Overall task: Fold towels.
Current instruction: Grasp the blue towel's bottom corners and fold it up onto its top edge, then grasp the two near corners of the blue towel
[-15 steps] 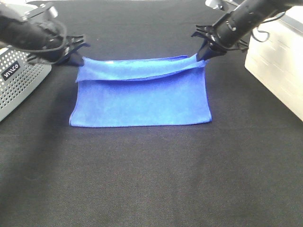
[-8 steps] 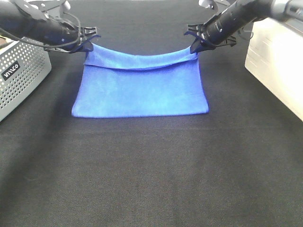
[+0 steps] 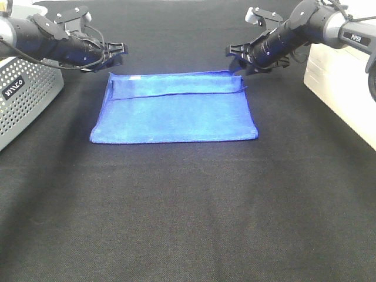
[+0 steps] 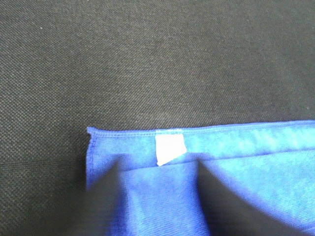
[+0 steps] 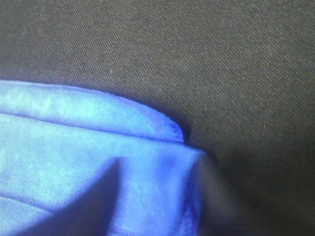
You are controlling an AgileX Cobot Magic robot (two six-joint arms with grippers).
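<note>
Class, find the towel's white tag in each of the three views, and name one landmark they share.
Exterior high: tag by the far left corner of the towel.
Left wrist: tag central, just inside the stitched edge.
Right wrist: not in view.
Shared landmark: that stitched edge, seen in all three.

Left arm [image 3: 50,44] and right arm [image 3: 285,36] are black tubes trailing looped black cables [image 3: 98,36]; the right's grey link [image 3: 348,32] bears lettering.

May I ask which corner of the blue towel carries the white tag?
The towel corner nearest the left gripper: the white tag sits on its hem there; other corners show none.
</note>
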